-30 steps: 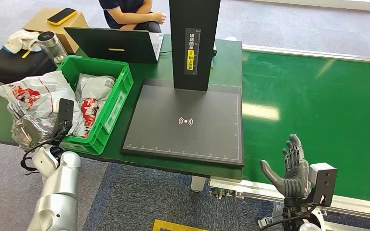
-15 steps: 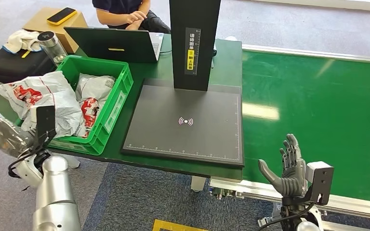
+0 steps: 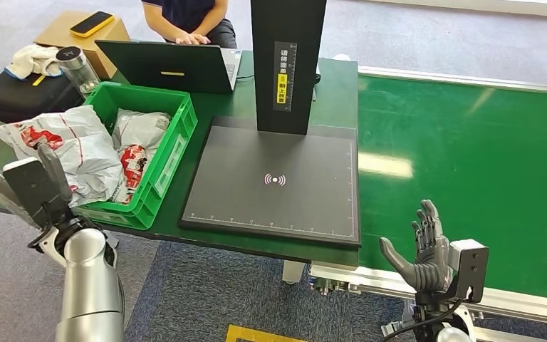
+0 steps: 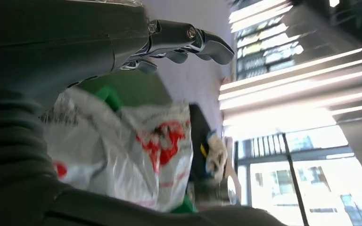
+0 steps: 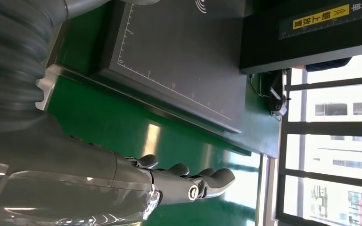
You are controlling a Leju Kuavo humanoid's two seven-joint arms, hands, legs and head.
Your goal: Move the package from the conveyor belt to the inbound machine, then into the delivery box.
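I stood at a dark green bench [image 3: 342,92] with grey floor and blue carpet around it. The bright green conveyor belt [image 3: 470,157] ran along my right. On the bench lay the dark inbound machine's pad [image 3: 274,178] with a ruler scale at its edges and a pink signal mark in the middle; its black post [image 3: 287,64] bore a yellow label with Chinese writing I could not read. My right hand [image 3: 425,249] was open over the belt's near edge, holding nothing. My left hand [image 3: 18,189] was open too, fingers spread, just beside the white package [image 3: 71,146] with red print, which lay over the green crate's [image 3: 164,164] rim.
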